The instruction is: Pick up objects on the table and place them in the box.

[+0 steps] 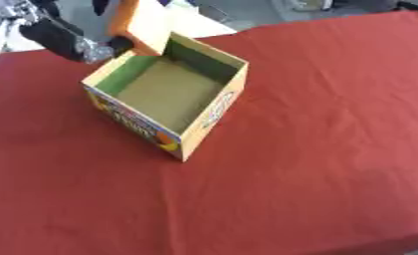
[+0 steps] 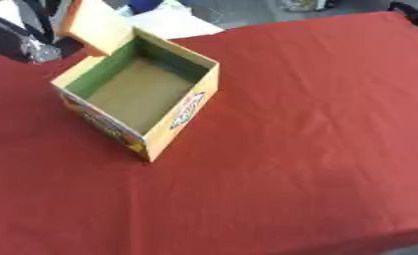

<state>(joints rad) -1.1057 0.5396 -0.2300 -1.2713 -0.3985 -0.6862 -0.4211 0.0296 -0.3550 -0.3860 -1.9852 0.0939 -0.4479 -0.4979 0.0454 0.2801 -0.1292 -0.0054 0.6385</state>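
Observation:
An open cardboard box (image 1: 214, 114) with yellow printed sides, green inner walls and a bare brown floor stands on the red cloth, left of centre. An orange block is held up at the back. My left arm, black with a silver wrist, comes in from the upper left. My left hand (image 1: 119, 44) is above the box's back left corner, holding the orange block. Its shape is blurred there. My right hand shows in neither view.
The red tablecloth (image 1: 317, 149) spreads to the right and front of the box, with the table's front edge at the lower right. A white surface (image 1: 199, 24) lies beyond the far edge, behind the box.

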